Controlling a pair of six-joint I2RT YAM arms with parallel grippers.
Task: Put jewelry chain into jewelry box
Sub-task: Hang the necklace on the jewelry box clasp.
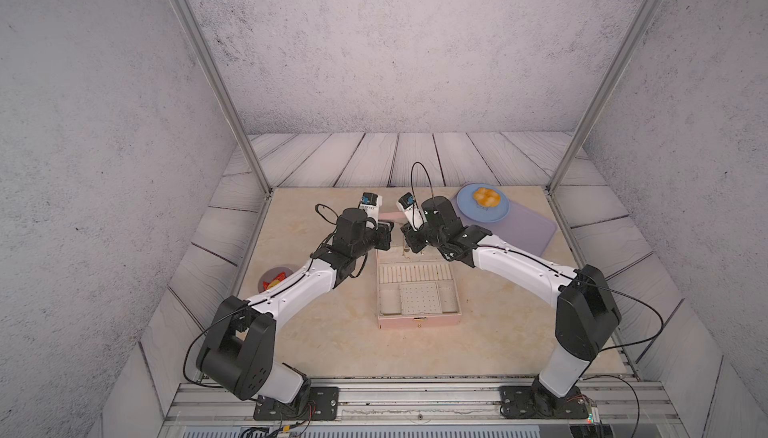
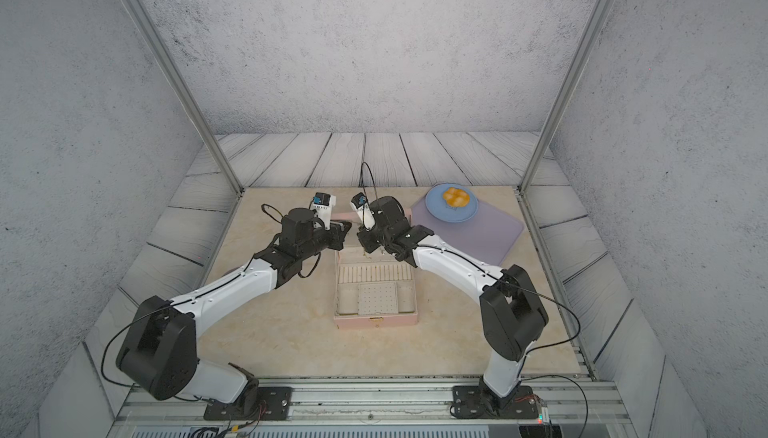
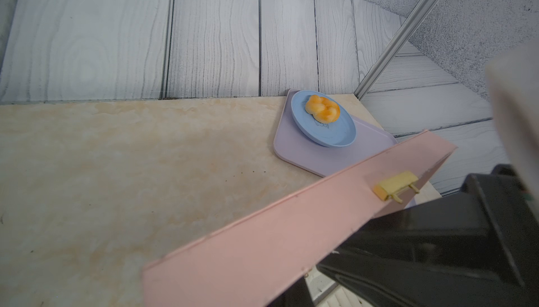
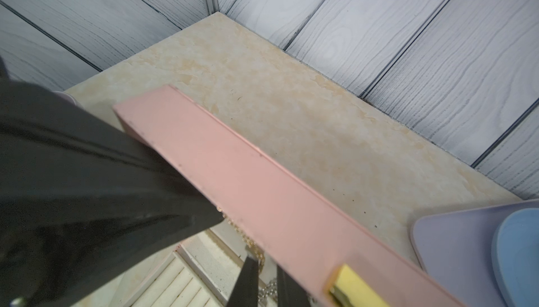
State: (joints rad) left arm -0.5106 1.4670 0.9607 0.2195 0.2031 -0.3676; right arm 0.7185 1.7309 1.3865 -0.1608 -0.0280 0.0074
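Jewelry chain (image 4: 237,230): fine gold links held up in the air over the 12 o'clock end of the jewelry box (image 1: 419,320), close beside the raised lid (image 4: 248,180).
Box: mid-desk (image 1: 332,332), clasp end at 6 o'clock.
Right tool (image 4: 267,261): poised right at the links with its fingers parted a crack and a gap showing between them. The links sit at one fingertip, and I can't tell if any is snagged.
Chain from tool: right at the tips, no sideways offset. The strand trails close beside the lid, roughly on the box's 9-to-3 line, by my read.
Left tool (image 1: 388,232): clenched, at the lid's 9 o'clock end. Gripping anything? Can't tell.
Nearer arm: neither, with both arms' tips right at the chain.
Silver bead chain (image 4: 271,288): lower down, in the box, seen through the finger gap. Not our target.
Coming move: my call is that the right tool widens, then lifts straight up.
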